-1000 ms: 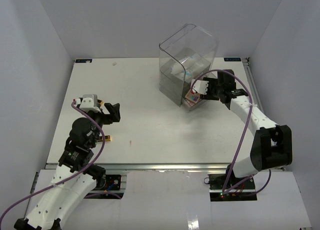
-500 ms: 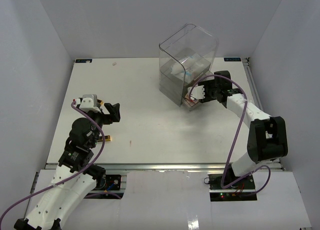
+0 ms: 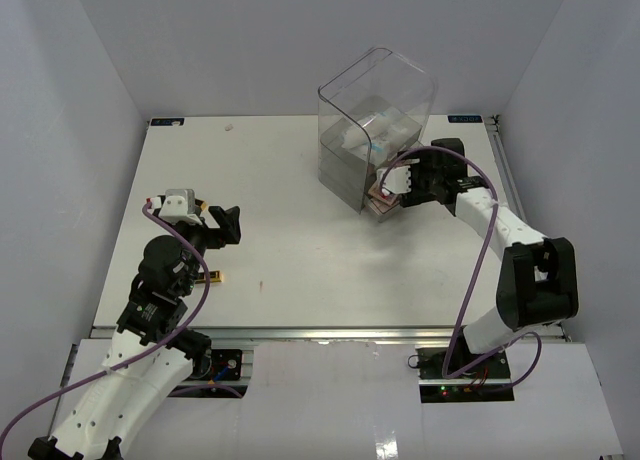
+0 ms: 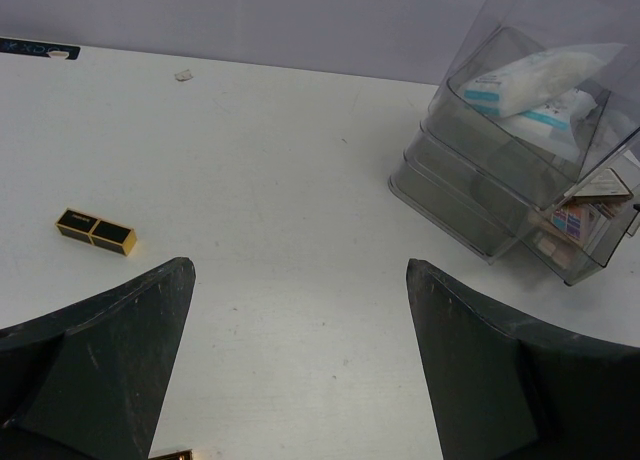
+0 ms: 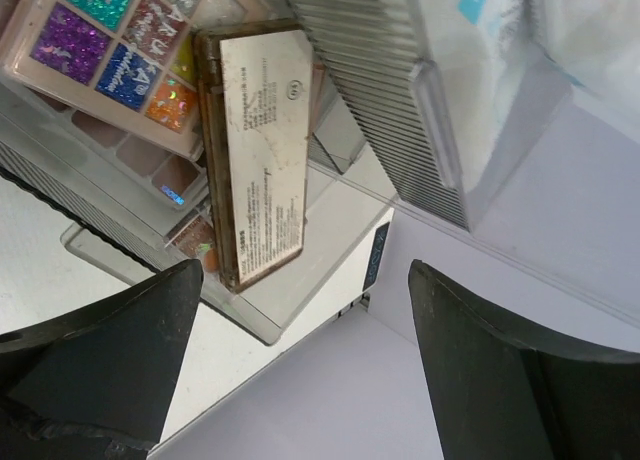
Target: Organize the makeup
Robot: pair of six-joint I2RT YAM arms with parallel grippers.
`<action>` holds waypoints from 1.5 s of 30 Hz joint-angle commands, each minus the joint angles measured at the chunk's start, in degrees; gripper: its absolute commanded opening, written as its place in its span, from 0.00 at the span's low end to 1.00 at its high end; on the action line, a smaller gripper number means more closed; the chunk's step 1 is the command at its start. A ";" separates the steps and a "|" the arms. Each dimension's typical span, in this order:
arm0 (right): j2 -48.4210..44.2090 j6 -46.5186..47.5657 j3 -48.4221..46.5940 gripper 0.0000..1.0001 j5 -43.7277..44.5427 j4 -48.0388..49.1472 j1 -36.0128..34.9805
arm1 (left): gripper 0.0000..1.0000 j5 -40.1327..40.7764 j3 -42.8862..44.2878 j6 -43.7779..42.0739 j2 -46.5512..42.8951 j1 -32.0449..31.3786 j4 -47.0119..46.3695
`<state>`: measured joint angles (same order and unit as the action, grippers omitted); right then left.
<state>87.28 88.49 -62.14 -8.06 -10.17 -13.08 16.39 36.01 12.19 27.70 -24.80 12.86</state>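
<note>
Both jaws of the right hand [image 5: 305, 310] stood apart, grasping nothing, at the open bottom drawer [image 5: 330, 230] holding the palettes [image 5: 255, 160]. Placing looked done; next, back out. The left hand [image 4: 300, 280] hung released over the table [image 4: 300, 160], the tube [image 4: 95, 232] nearby.

Landmark: drawer box [image 3: 372, 120], at the far right of the table [image 3: 280, 180];
Packets [image 4: 530, 80]: in the box's top drawer;
Palettes [image 5: 262, 170]: overlapping, in its lowest drawer;
Tube [image 4: 95, 231]: on the table, well left of the box
</note>
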 commanded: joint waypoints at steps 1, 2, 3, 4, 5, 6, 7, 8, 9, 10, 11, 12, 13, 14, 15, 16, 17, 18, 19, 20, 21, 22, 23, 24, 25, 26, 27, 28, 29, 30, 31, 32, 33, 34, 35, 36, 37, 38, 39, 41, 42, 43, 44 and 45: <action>-7.07 -6.01 0.06 0.90 -2.74 1.05 0.34 | 0.98 -1.04 -0.24 -0.59 0.28 0.45 -0.65; -8.66 -7.42 0.35 0.90 -3.35 0.86 0.34 | 0.98 -1.09 -0.24 -0.59 0.33 0.45 -0.65; -9.53 -9.65 1.04 0.90 -3.71 0.86 0.34 | 0.98 -1.16 -0.24 -0.52 0.33 0.45 -0.65; -11.48 -12.36 1.80 0.90 -4.00 1.37 0.27 | 0.98 -1.18 -0.24 -0.56 0.33 0.45 -0.65; -13.04 -17.66 2.71 0.90 -3.34 3.05 0.29 | 0.98 -1.22 -0.24 -0.59 0.45 0.45 -0.65; -14.28 -23.81 3.64 0.90 -2.35 5.02 0.34 | 0.98 -1.27 -0.24 -0.59 0.60 0.45 -0.65; -15.08 -29.39 4.36 0.90 -1.54 5.88 0.35 | 0.98 -1.37 -0.24 -0.59 0.68 0.45 -0.65; -15.80 -35.04 5.25 0.90 -3.05 4.93 0.59 | 0.98 -1.53 -0.24 -0.59 0.60 0.45 -0.65; -15.82 -34.57 5.41 0.90 -5.74 1.81 0.69 | 0.98 -1.58 -0.24 -0.59 0.69 0.45 -0.65; -15.81 -33.68 5.56 0.91 -8.51 -1.40 0.81 | 0.98 -1.62 -0.23 -0.58 0.78 0.46 -0.65; -15.55 -29.55 5.87 0.96 -11.90 -5.10 1.22 | 0.98 -1.67 -0.18 -0.53 0.83 0.51 -0.70; -15.33 -25.22 6.26 0.95 -15.47 -8.74 1.67 | 0.98 -1.71 -0.18 -0.50 0.86 0.54 -0.70; -15.28 -20.44 6.88 0.85 -20.25 -13.40 2.39 | 0.98 -1.71 -0.24 -0.50 0.83 0.51 -0.65; -15.51 -14.85 7.99 0.77 -24.93 -18.61 3.15 | 0.98 -1.71 -0.24 -0.50 0.75 0.45 -0.65; -15.84 -8.28 9.64 0.74 -26.56 -21.28 3.41 | 0.98 -1.71 -0.24 -0.50 0.69 0.45 -0.65; -16.10 -3.07 10.90 0.69 -26.84 -23.12 3.47 | 0.98 -1.76 -0.24 -0.55 0.74 0.51 -0.70; -16.24 1.46 12.04 0.66 -26.64 -24.49 3.50 | 0.98 -1.82 -0.24 -0.59 0.79 0.52 -0.71; -16.19 4.93 12.97 0.63 -25.72 -25.10 3.50 | 0.98 -1.87 -0.24 -0.59 0.85 0.46 -0.66; -15.56 6.71 12.99 0.60 -24.38 -25.67 3.50 | 0.98 -1.94 -0.21 -0.59 0.77 0.48 -0.65; -14.78 8.03 12.76 0.56 -22.92 -26.23 3.50 | 0.98 -2.02 -0.17 -0.59 0.65 0.52 -0.65; -13.71 8.82 12.04 0.52 -21.31 -26.75 3.50 | 0.98 -2.06 -0.17 -0.57 0.64 0.52 -0.65; -12.44 9.22 10.95 0.47 -19.57 -27.24 3.50 | 0.98 -2.06 -0.21 -0.53 0.71 0.48 -0.65; -11.07 9.59 9.88 0.42 -17.72 -27.69 3.50 | 0.98 -2.07 -0.23 -0.51 0.76 0.46 -0.65; -8.80 9.70 8.99 0.38 -14.80 -27.61 3.50 | 0.98 -2.15 -0.15 -0.59 0.69 0.54 -0.65; -7.49 9.85 8.08 0.34 -13.50 -27.49 3.50 | 0.98 -2.15 -0.15 -0.59 0.77 0.54 -0.65; -5.90 9.80 6.35 0.30 -12.18 -26.70 3.50 | 0.98 -2.20 -0.21 -0.59 0.77 0.54 -0.65; -4.10 9.67 4.99 0.27 -11.07 -25.88 3.50 | 0.98 -2.27 -0.20 -0.59 0.77 0.54 -0.68; -2.27 9.44 4.19 0.26 -10.27 -24.95 3.50 | 0.98 -2.31 -0.15 -0.60 0.77 0.54 -0.72; -0.96 9.27 3.36 0.26 -9.45 -23.92 3.50 | 0.98 -2.26 -0.15 -0.65 0.77 0.54 -0.67; 0.12 9.16 2.63 0.26 -8.70 -22.63 3.50 | 0.98 -2.21 -0.17 -0.67 0.75 0.54 -0.65; 0.81 9.15 2.07 0.26 -8.08 -20.90 3.50 | 0.98 -2.15 -0.23 -0.67 0.69 0.54 -0.65; 2.04 9.02 1.82 0.26 -6.92 -18.22 3.43 | 0.98 -2.15 -0.17 -0.67 0.69 0.54 -0.65; 2.87 8.75 1.65 0.26 -6.17 -16.17 3.36 | 0.98 -2.03 -0.15 -0.67 0.63 0.54 -0.65; 3.75 8.13 1.44 0.26 -5.22 -13.00 3.33 | 0.98 -1.92 -0.20 -0.62 0.60 0.54 -0.65; 4.42 7.48 1.24 0.26 -4.47 -9.98 3.33 | 0.98 -1.86 -0.24 -0.61 0.60 0.54 -0.65; 4.82 6.99 1.09 0.26 -4.08 -7.78 3.33 | 0.98 -1.81 -0.24 -0.66 0.60 0.54 -0.65; 5.03 6.47 0.97 0.27 -4.02 -5.65 3.29 | 0.98 -1.80 -0.24 -0.64 0.60 0.54 -0.65; 5.20 5.95 0.85 0.28 -4.05 -3.55 3.25 | 0.98 -1.80 -0.24 -0.60 0.60 0.54 -0.65; 5.33 5.42 0.76 0.29 -4.10 -1.69 3.08 | 0.98 -1.86 -0.21 -0.59 0.60 0.54 -0.68; 5.64 4.55 0.61 0.31 -4.31 1.14 2.50 | 0.98 -2.02 -0.15 -0.69 0.60 0.59 -0.73; 5.88 4.22 0.48 0.31 -4.45 2.14 2.05 | 0.98 -2.08 -0.15 -0.74 0.60 0.64 -0.75; 6.15 3.89 0.32 0.32 -4.56 2.92 1.34 | 0.98 -2.13 -0.15 -0.69 0.60 0.70 -0.81; 6.41 3.76 0.20 0.33 -4.45 3.68 0.77 | 0.98 -2.15 -0.15 -0.68 0.63 0.75 -0.79; 6.66 3.71 0.09 0.33 -4.25 4.43 0.27 | 0.98 -2.15 -0.15 -0.67 0.68 0.80 -0.74</action>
<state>93.25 93.63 -58.83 -12.08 -15.19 -10.32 14.94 36.01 11.97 28.45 -24.47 12.84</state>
